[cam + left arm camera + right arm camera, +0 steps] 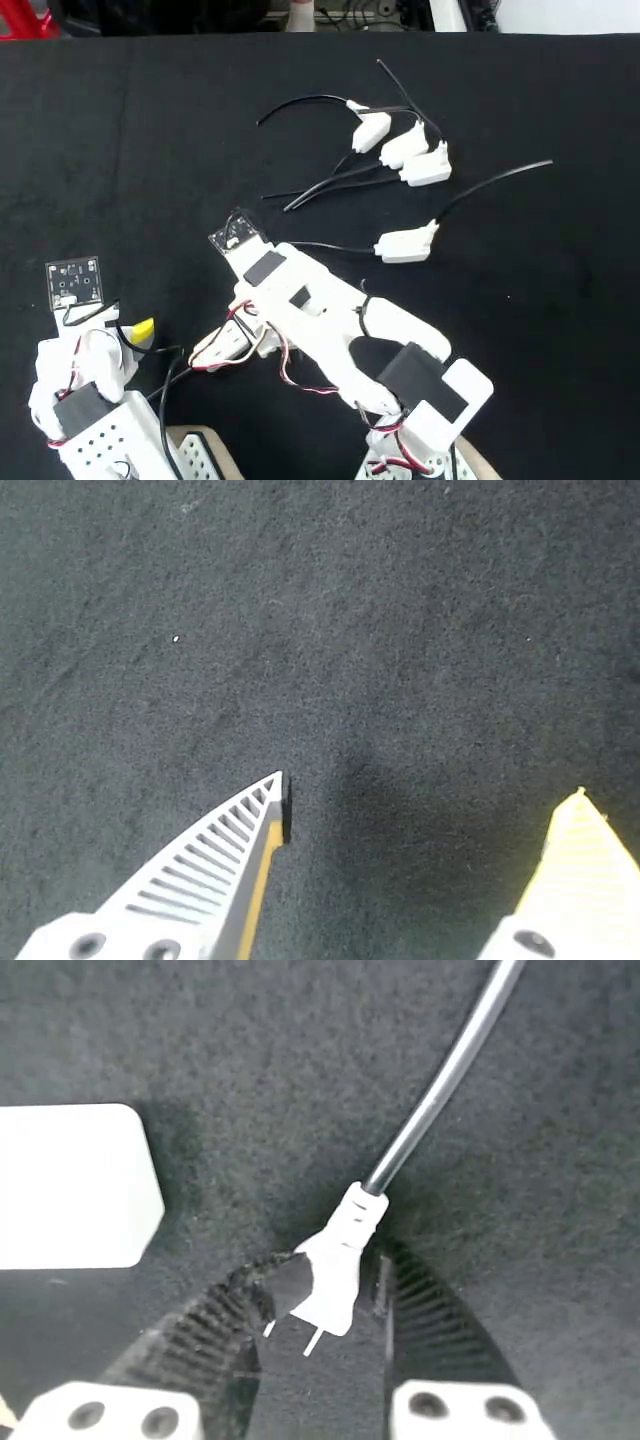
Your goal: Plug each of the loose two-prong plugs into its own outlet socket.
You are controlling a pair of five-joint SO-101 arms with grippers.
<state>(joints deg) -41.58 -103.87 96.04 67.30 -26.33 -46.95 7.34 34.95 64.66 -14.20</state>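
Black cloth (120, 150) — plug (335, 1275) in right claw (325, 1268) — cables (362, 14) beyond

- cloth (300, 600): black, matt, felt-like nap.
- plug (340, 1260): smooth white plastic, with bare metal prongs (313, 1341).
- cable (440, 1090): glossy black sheath.
- socket (70, 1185): smooth white plastic.
- left gripper (430, 785): ribbed plastic, white and yellow.
- right gripper (328, 1290): ribbed matt black plastic.

Black cloth table (120, 130), cables (350, 15) behind
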